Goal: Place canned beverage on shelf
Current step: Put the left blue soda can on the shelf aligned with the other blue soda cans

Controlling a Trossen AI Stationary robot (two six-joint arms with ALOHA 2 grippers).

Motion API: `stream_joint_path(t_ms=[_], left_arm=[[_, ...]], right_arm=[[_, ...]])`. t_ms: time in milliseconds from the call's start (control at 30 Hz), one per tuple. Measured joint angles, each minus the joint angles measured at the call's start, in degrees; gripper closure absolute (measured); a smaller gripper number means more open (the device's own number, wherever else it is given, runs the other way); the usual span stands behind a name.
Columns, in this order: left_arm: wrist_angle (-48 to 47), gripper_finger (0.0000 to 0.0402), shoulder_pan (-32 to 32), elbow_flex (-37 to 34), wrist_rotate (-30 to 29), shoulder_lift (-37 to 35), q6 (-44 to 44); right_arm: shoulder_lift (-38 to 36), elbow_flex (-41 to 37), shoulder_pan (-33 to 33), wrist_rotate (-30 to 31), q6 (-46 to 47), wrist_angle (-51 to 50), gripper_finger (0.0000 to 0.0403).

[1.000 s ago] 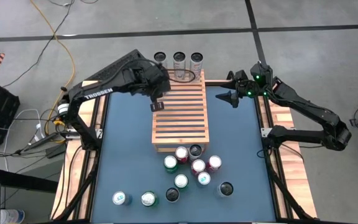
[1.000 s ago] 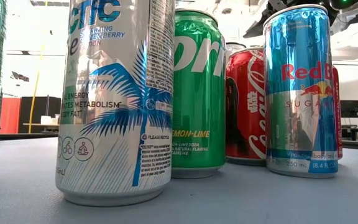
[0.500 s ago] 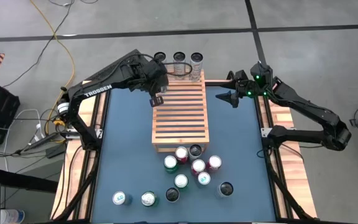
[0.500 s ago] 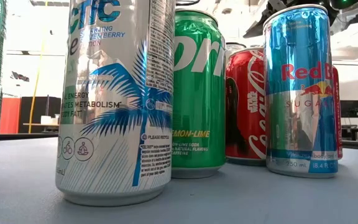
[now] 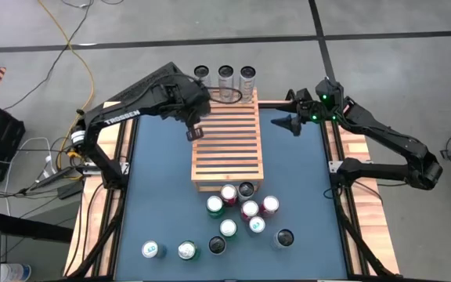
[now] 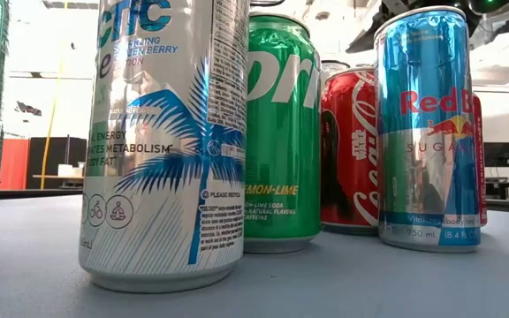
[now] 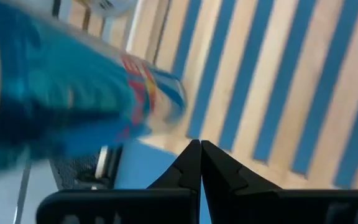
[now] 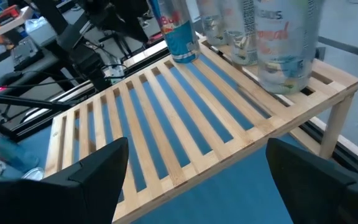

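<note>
From above I see the left arm point(image 5: 131, 106) reaching from the table's left edge across to the far left part of the shelf point(image 5: 227, 141), elbow raised, wrist bent down. The left gripper point(image 5: 195, 133) hangs over the shelf's left edge, just short of the three cans point(image 5: 225, 77) standing in a row along the shelf's far end. Its jaws are fully closed and hold nothing; in the left wrist view the two dark fingers point(image 7: 188, 165) meet tip to tip, with the slats beyond them and a blue can point(image 7: 73, 106) close by, blurred, at the shelf's edge.

The right arm point(image 5: 382, 141) folds in from the table's right edge, with its gripper point(image 5: 290, 122) poised over the blue table point(image 5: 163, 204) just beside the shelf's far right corner and pointing toward it. Its jaws stand wide apart and empty; the right wrist view shows the spread fingers point(image 8: 98, 165) low in the picture, and past them the slatted top with the three cans upright at its far end.

A cluster of cans point(image 5: 245, 210) stands on the table just past the shelf's near end, and three more point(image 5: 185, 249) sit apart toward the near left. In the low view, a silver palm-tree can point(image 6: 170, 141), a green can point(image 6: 283, 132), a red one point(image 6: 350, 150) and a blue one point(image 6: 427, 128) fill the frame.
</note>
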Motion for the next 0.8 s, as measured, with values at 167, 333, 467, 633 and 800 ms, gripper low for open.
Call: stream_joint_path(t_ms=[167, 333, 467, 633, 800], left_arm=[[-3.6, 0.0402, -3.4, 0.0, 2.1, -4.4, -2.4], [-3.6, 0.0396, -7.6, 0.0, 16.8, -10.2, -5.9], [-0.7, 0.0373, -12.8, 0.1, 24.6, -11.9, -12.0], [6.1, 0.0317, -21.8, 0.1, 26.9, -11.7, -14.3], [13.6, 0.0250, -30.2, 0.1, 24.6, -10.4, -15.1]], right_arm=[[0.0, 0.0, 0.5, -4.5, 0.0, 0.6, 0.0040], [0.0, 0.0, 2.7, -4.8, -0.1, 0.5, 0.0040], [0.0, 0.0, 4.3, -4.3, -2.0, 0.4, 0.0040], [0.0, 0.0, 5.5, -3.3, -2.6, 0.4, 0.0040], [0.0, 2.7, 6.6, -6.0, -1.2, -1.7, 0.0040]])
